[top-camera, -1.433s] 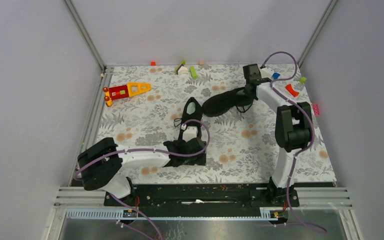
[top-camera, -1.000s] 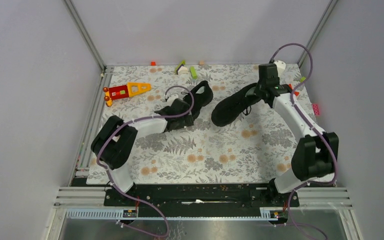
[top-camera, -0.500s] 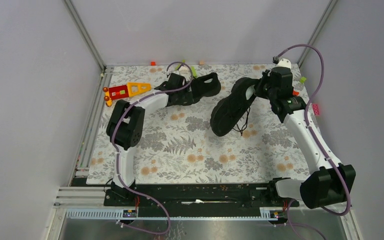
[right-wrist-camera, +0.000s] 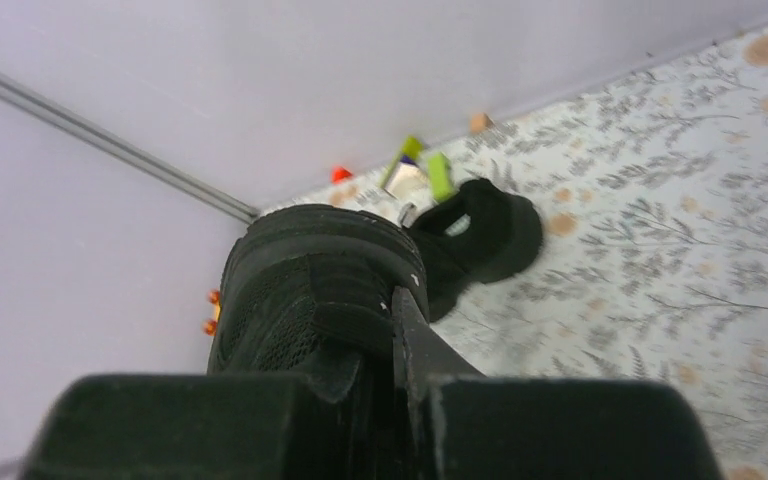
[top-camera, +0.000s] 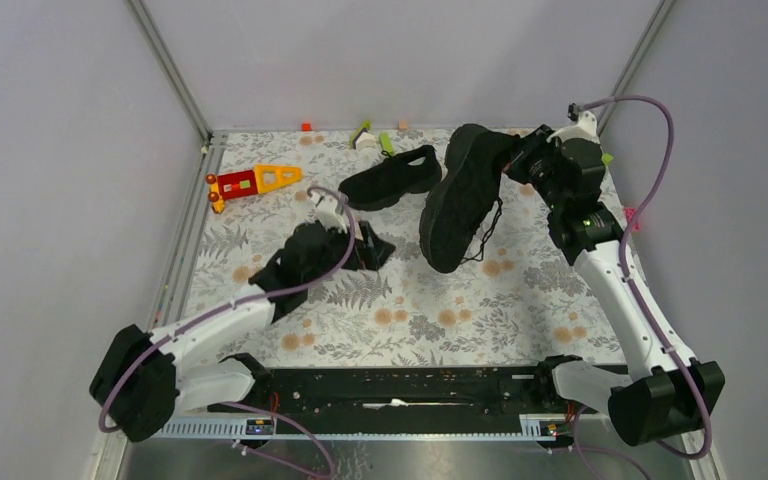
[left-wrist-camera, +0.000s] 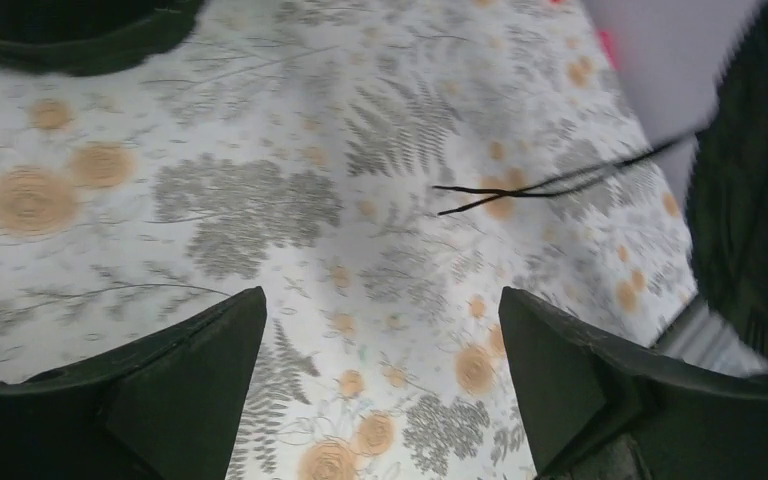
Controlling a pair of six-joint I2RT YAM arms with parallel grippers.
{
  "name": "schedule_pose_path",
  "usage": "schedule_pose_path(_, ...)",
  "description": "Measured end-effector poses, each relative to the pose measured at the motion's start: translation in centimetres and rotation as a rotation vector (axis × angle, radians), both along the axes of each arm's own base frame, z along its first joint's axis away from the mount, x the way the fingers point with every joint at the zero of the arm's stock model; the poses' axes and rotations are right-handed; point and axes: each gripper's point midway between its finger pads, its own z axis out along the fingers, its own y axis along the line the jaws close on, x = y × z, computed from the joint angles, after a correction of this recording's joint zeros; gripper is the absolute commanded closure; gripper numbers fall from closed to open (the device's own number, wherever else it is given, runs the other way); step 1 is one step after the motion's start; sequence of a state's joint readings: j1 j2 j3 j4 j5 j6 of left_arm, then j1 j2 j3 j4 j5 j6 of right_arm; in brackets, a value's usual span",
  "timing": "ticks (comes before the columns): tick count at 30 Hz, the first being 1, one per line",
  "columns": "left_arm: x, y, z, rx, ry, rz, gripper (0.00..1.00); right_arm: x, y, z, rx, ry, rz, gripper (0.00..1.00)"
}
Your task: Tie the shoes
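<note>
One black shoe (top-camera: 392, 177) lies on its sole at the back of the flowered mat (top-camera: 410, 310); it also shows in the right wrist view (right-wrist-camera: 485, 240). My right gripper (top-camera: 522, 160) is shut on the heel of the other black shoe (top-camera: 460, 200) and holds it raised and steeply tilted, toe down. Its thin laces (top-camera: 490, 235) hang loose. In the right wrist view that shoe (right-wrist-camera: 305, 300) fills the space at my gripper (right-wrist-camera: 400, 305). My left gripper (top-camera: 370, 250) is open and empty over the mat's middle (left-wrist-camera: 382, 300), with the laces (left-wrist-camera: 550, 185) and held shoe (left-wrist-camera: 755, 200) ahead of it.
A red and yellow toy (top-camera: 253, 182) lies at the back left. Small green blocks (top-camera: 387, 145) and an orange bit (top-camera: 306, 127) sit along the back wall. A pink piece (top-camera: 632, 217) is at the right edge. Grey walls close three sides.
My left gripper came away from the shoe at the back and drew back toward the mat's middle. My right gripper lifted its shoe higher and tipped it more upright.
</note>
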State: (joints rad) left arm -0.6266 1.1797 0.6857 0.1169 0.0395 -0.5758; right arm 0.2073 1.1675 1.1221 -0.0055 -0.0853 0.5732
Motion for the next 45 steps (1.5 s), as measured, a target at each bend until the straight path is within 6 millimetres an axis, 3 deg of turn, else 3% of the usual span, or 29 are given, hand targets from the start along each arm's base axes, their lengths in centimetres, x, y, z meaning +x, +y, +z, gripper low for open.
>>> schedule_pose_path(2, -2.4, -1.1, 0.2, -0.049, -0.069, -0.067, 0.06, -0.3, 0.3, 1.6, 0.063, -0.029, -0.031, 1.0)
schedule_pose_path(4, -4.9, -1.9, -1.2, -0.06, -0.112, -0.131, 0.09, -0.6, 0.9, 3.1, 0.111, -0.038, -0.056, 1.0)
schedule_pose_path(8, -7.8, -3.3, -2.7, -0.058, -0.195, -0.228, 0.1, -1.5, 2.1, 6.6, 0.216, -0.052, -0.105, 1.0)
schedule_pose_path(16, -8.8, -6.5, 4.1, -0.219, -0.489, -0.289, 0.11, -3.8, 3.2, 14.8, 0.335, -0.143, -0.127, 1.0)
schedule_pose_path(20, -9.6, -9.2, 6.4, -0.27, -0.577, -0.325, 0.11, -4.3, 2.6, 17.4, 0.372, -0.182, -0.154, 1.0)
schedule_pose_path(26, -10.1, -13.0, 6.8, -0.285, -0.664, -0.349, 0.11, -4.0, 1.8, 16.6, 0.413, -0.15, -0.228, 1.0)
schedule_pose_path(35, -8.1, -17.3, 9.1, -0.332, -0.738, -0.302, 0.12, -4.0, 1.9, 14.6, 0.483, -0.115, -0.261, 1.0)
schedule_pose_path(41, -8.1, -19.4, 8.6, -0.335, -0.734, -0.32, 0.13, -4.9, 0.9, 16.2, 0.54, -0.161, -0.283, 1.0)
schedule_pose_path(45, -8.0, -20.0, 9.7, -0.362, -0.75, -0.314, 0.14, -5.0, 0.8, 17.2, 0.578, -0.182, -0.282, 1.0)
